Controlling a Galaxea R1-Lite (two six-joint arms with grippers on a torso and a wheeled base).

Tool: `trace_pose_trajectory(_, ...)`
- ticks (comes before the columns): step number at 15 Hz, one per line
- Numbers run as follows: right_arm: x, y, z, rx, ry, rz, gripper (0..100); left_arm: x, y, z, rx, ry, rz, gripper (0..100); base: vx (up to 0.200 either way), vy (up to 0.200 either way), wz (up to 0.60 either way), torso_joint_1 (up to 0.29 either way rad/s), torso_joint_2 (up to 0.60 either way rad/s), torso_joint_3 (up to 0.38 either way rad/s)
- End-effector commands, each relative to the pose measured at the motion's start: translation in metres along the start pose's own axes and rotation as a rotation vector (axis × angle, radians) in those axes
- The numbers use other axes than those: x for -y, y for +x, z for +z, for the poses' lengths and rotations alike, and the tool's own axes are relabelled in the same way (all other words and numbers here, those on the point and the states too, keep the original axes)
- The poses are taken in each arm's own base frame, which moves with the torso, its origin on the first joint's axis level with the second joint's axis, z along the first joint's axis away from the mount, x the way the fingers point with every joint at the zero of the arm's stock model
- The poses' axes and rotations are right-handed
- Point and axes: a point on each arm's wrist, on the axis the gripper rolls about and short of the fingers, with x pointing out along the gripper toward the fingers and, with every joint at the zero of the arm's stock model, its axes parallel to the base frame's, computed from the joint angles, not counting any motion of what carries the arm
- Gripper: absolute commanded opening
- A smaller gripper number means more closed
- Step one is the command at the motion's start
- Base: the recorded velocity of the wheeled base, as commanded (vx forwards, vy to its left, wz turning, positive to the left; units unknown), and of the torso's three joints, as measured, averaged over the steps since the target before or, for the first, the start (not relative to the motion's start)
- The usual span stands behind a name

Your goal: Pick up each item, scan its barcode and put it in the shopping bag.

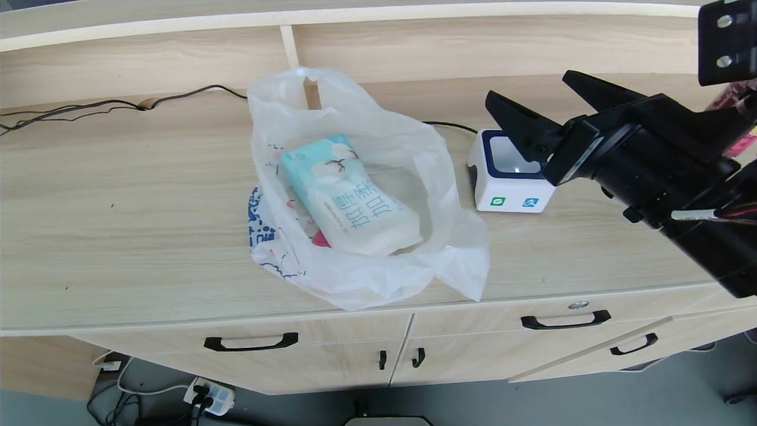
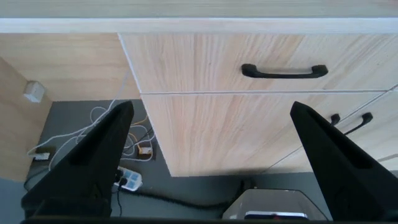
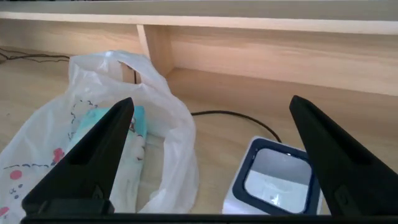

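A translucent white shopping bag (image 1: 361, 195) lies open on the wooden counter (image 1: 118, 195), with a pale blue and white tissue pack (image 1: 349, 198) lying inside it. Just right of the bag stands a small white scanner box (image 1: 511, 174) with a dark-rimmed window on top. My right gripper (image 1: 529, 87) hangs open and empty above the scanner. The right wrist view has the open right gripper (image 3: 211, 100) with the bag (image 3: 161, 124), the tissue pack (image 3: 135, 140) and the scanner (image 3: 273, 180) below. My left gripper (image 2: 211, 106) is open and empty, low in front of the cabinet drawers.
A black cable (image 1: 89, 106) runs along the back of the counter under a raised shelf with a divider (image 1: 288, 44). A pink package (image 1: 733, 94) peeks out at the far right behind the arm. Drawers with black handles (image 2: 284, 71) front the cabinet. A power strip (image 1: 210, 397) lies on the floor.
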Motion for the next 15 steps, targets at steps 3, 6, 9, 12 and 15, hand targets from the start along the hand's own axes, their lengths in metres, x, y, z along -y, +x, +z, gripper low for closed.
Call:
trace_pose_trajectory(3,-0.022,0.013,0.021,0.083,0.057,0.060,100,0.000,0.000,0.000,-0.001,0.000,0.000,100,0.000,0.000,-0.40,0.002,0.00,0.000)
trace_pose_trajectory(6,-0.040,-0.003,0.019,0.061,0.095,0.141,100,0.000,0.000,0.000,-0.001,0.000,0.000,100,0.000,0.000,0.00,0.000,0.00,0.000)
trace_pose_trajectory(9,-0.049,-0.028,0.014,0.018,0.092,0.199,100,0.000,0.000,0.000,-0.001,0.000,0.000,100,0.000,0.000,0.00,0.000,0.00,0.000)
trace_pose_trajectory(12,-0.043,-0.046,0.014,0.006,0.073,0.199,100,0.000,0.000,0.000,-0.002,0.003,-0.001,100,0.000,0.000,0.00,0.000,0.00,0.000)
trace_pose_trajectory(15,-0.039,-0.065,0.005,-0.036,0.065,0.211,100,0.000,0.000,0.000,-0.002,0.001,0.000,100,0.000,0.000,0.20,0.001,0.00,0.001)
